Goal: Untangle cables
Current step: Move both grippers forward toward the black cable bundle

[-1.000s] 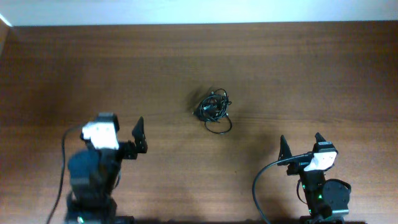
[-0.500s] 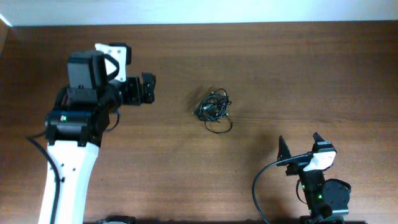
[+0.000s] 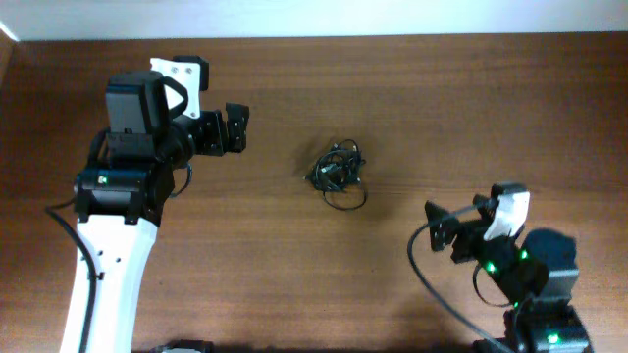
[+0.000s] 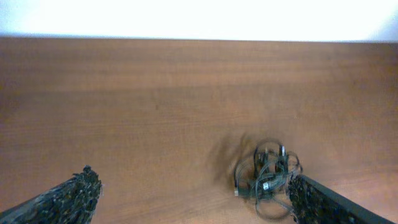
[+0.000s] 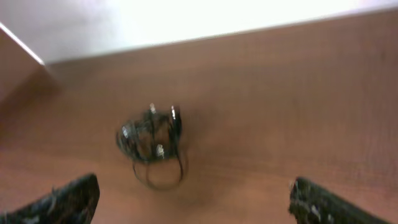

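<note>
Above table (image 3: pixel 491 98), upper left: left gripper (image 3: pixel 234 128), fingers spread wide, empty. Centre: cables (image 3: pixel 337 169), one knotted clump, strand count untellable, one loose loop on near side. Lower right: right gripper (image 3: pixel 457 221), fingers spread, empty, well apart from clump.

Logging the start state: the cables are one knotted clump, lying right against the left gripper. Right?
Not quite. The cables are one knotted clump, but it lies well apart from the left gripper, untouched; the overhead view shows the gap.
</note>
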